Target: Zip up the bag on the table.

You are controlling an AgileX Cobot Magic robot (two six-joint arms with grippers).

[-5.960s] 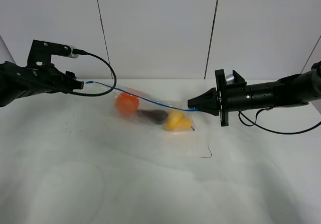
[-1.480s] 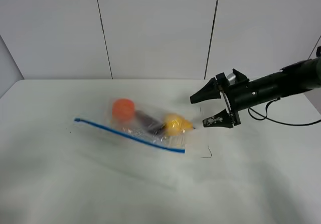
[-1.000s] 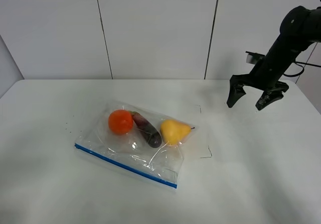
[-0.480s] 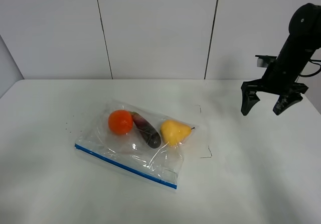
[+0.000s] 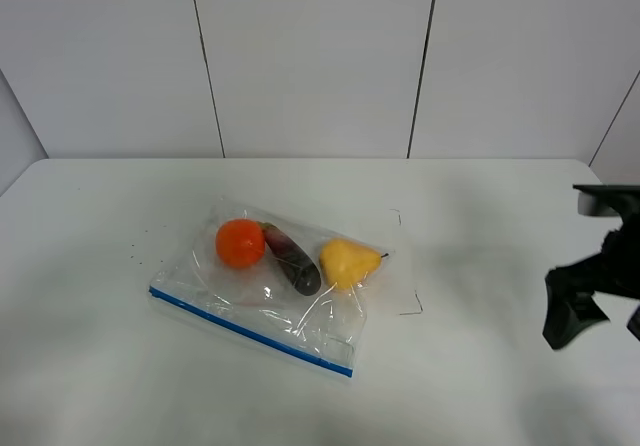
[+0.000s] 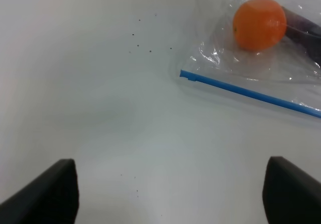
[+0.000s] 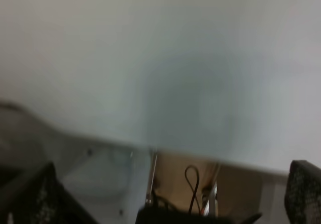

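bag [image 5: 275, 281] is lying flat on the worktop [image 5: 120, 366], left of centre in the high view, nothing touching it. orange fruit [image 5: 240, 243], purple eggplant [image 5: 292, 259] and yellow pear [image 5: 346, 262] are sitting in a row inside, along the far side. blue zip strip [image 5: 250, 332] is running along the near edge, from the left corner down toward the right.

vs earlier frames: six seconds back both claws were pinching the ends of the strip and holding the bag stretched above the worktop. now both have let go, and the bag has been sitting in the same spot for the last second.

right claw [image 5: 597, 318] is showing at the far right edge of the high view, low over the worktop and partly cut off by the frame. half a second ago it was higher and further back. fingers [image 5: 568, 311] are standing apart, holding nothing. the right wrist view is blurred: just pale surface, a dark fingertip [image 7: 304, 194] at each side, and some cabling past the worktop edge.

left claw [image 6: 170, 196] is out of the high view now. the left wrist view is showing its two dark fingertips [image 6: 45, 194] spread wide with bare worktop between them, well short of the bag's strip corner [image 6: 183, 74] and the orange fruit beyond it. small dark specks [image 6: 145, 38] are dotting the worktop near that corner.
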